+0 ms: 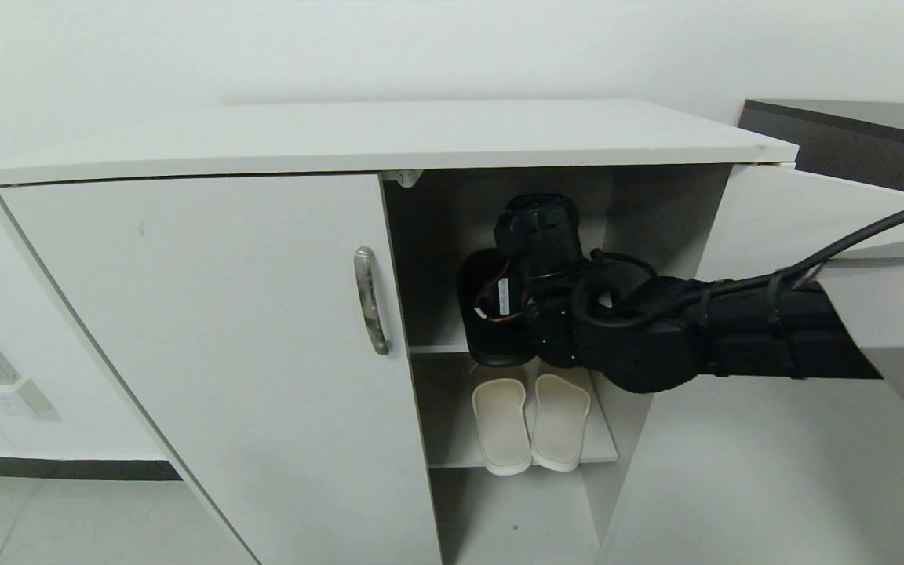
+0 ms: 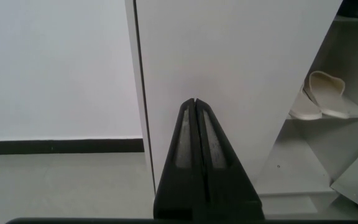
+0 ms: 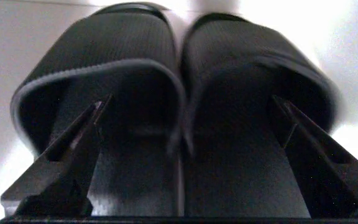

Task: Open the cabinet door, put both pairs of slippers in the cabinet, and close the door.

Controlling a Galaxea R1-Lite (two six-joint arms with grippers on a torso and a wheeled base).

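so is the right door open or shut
Open: the right door stands swung out wide, and the white slippers on the shelf inside are in plain view.

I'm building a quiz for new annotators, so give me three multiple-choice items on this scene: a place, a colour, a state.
1. Where at the cabinet do the white slippers lie? A) on its top B) on an inner shelf C) on the floor
2. The pair at the right end effector is: A) black B) red C) white
3. The left end effector is: A) open B) shut C) gripping a slipper

B: they rest on a shelf inside.
A: black slippers fill its grasp.
B: it is closed on nothing.
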